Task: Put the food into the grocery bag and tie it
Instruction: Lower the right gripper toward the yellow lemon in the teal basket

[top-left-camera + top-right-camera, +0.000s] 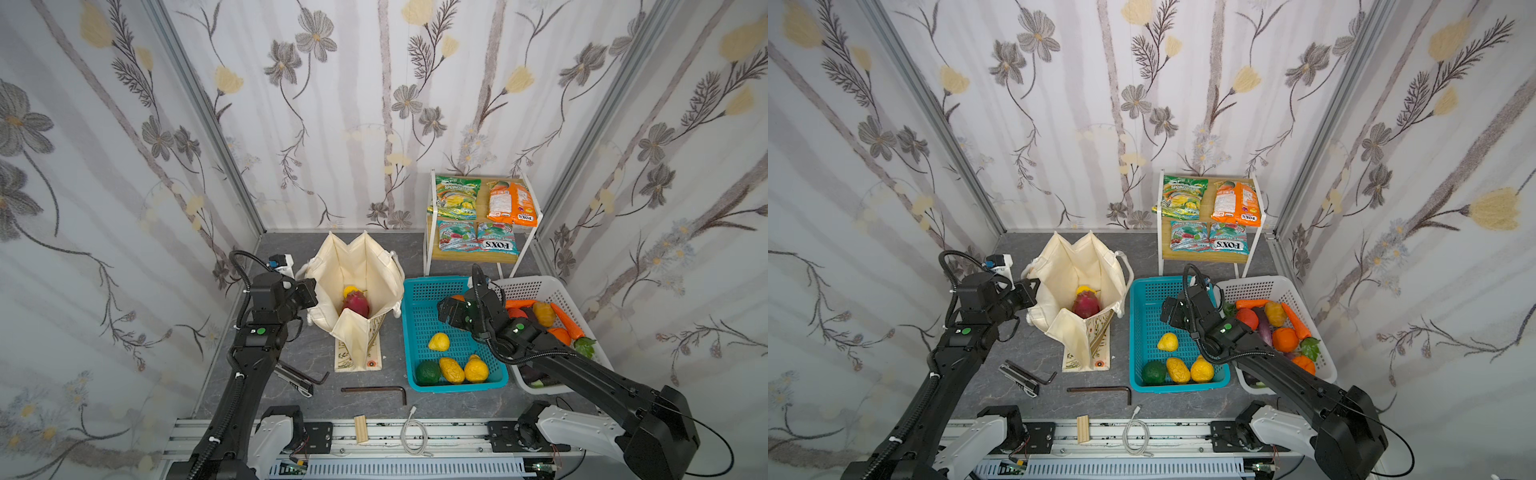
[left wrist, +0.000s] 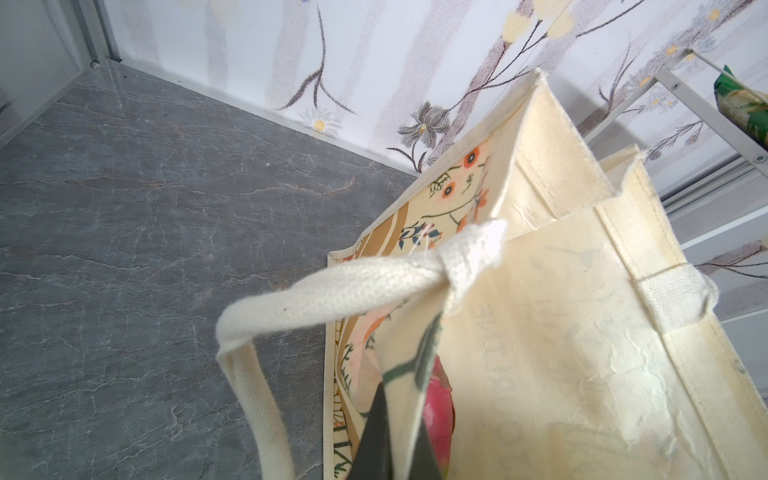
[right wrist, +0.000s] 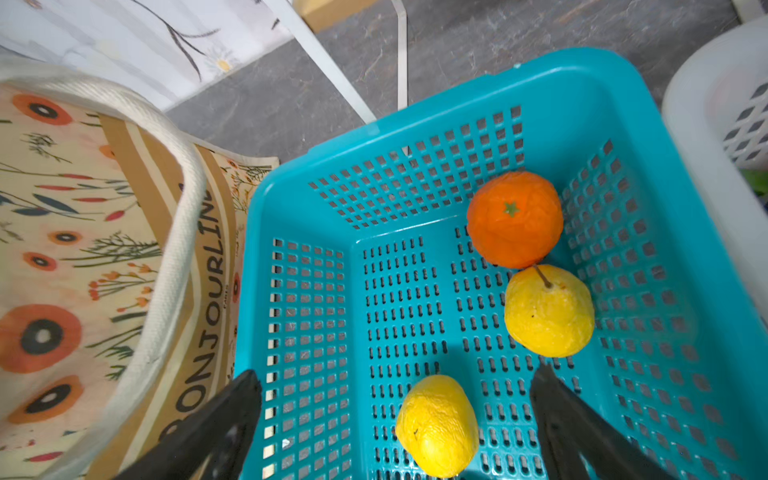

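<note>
Both arms (image 1: pixel 249 361) (image 1: pixel 582 370) forward | left jaws clamp grocery bag (image 1: pixel 357 257) | right jaws apart

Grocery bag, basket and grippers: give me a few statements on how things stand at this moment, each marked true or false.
1. A pink dragon fruit lies inside the grocery bag. True.
2. The left gripper is shut on the grocery bag's wall. True.
3. The right gripper holds a lemon. False: its jaws stand open and empty above the teal basket.
4. The snack packets are in the bag. False: all four lie on the shelf.
5. An orange lies in the teal basket. True.
</note>
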Motion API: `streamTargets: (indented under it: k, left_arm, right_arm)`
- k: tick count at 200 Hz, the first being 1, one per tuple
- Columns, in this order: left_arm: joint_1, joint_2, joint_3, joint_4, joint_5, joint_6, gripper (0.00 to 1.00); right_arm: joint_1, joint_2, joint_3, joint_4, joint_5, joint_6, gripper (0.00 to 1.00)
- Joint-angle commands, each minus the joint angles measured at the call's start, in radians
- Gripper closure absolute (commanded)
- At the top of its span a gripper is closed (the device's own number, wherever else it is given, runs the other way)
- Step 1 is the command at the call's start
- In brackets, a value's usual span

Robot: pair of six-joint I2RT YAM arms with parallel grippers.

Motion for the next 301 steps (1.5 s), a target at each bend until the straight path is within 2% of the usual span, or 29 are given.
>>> streamTargets:
  k: [1,51,80,134,191,268,301]
  left_arm:
    - [0.001,-0.005,0.004,0.019,-0.002,0.003,1.00]
    - [0.001,-0.007,0.005,0.019,-0.002,0.003,1.00]
    - [0.000,-0.007,0.004,0.019,-0.003,0.003,1.00]
    - [0.000,-0.008,0.004,0.019,-0.004,0.003,1.00]
    - [0.000,-0.005,0.005,0.019,-0.003,0.003,1.00]
    - [0.001,-0.003,0.006,0.020,0.001,0.003,1.00]
    - [0.000,-0.001,0.006,0.019,0.003,0.003,1.00]
  right_arm:
    - [0.000,0.035,-0.014,0.055,-0.058,0.059,0.01]
    - [0.000,0.144,-0.025,0.074,-0.121,0.091,0.07]
    - [0.002,0.192,-0.054,0.067,-0.117,0.097,0.08]
    - [0.005,0.224,-0.101,0.103,-0.153,0.125,0.06]
    - [0.019,0.256,-0.097,0.136,-0.182,0.132,0.10]
    - [0.050,0.355,-0.040,0.155,-0.199,0.143,0.11]
    - [0.050,0.386,0.048,0.142,-0.189,0.134,0.11]
